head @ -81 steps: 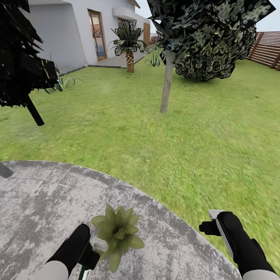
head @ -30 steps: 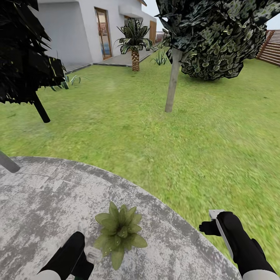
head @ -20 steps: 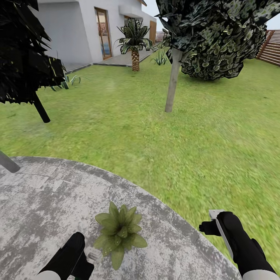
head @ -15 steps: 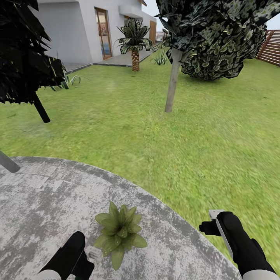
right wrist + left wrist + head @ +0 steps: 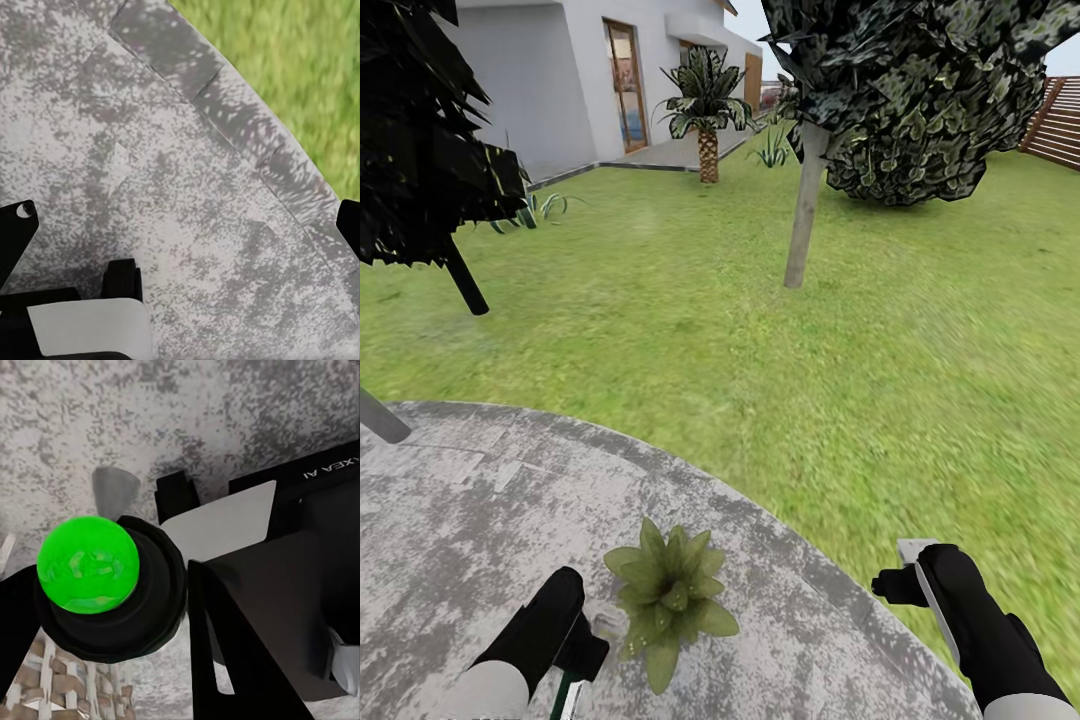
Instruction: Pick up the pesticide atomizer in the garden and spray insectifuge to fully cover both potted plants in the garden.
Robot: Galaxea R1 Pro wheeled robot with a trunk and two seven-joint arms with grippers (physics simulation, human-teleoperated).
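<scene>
- The left pincer (image 5: 592, 640) sits at seven o'clock in the head view, low over the stone patio (image 5: 460, 520), clamped on the pesticide atomizer (image 5: 572, 692); a strip of its dark green body with a white label shows just under the black wrist.
- In the left wrist view the atomizer's black top carries a bright green dome (image 5: 88, 564), and a black finger (image 5: 225, 660) presses against its side. White letters on the pincer housing read, mirrored, roughly "AXEA AI"; the rest is cut off.
- One potted plant (image 5: 668, 598) stands on the patio just beside the left pincer, at its three o'clock; its pot is hidden under the leaves.
- A pale tree trunk (image 5: 804, 205) rises from the lawn (image 5: 780, 370) at one o'clock, with a palm (image 5: 706, 110) and a white house (image 5: 530, 70) behind it.
- The right pincer (image 5: 905, 570) hangs at five o'clock over the patio's edge, holding nothing; whether its fingers are apart I cannot tell.
- A brown slatted fence (image 5: 1055, 125) closes the lawn at two o'clock.
</scene>
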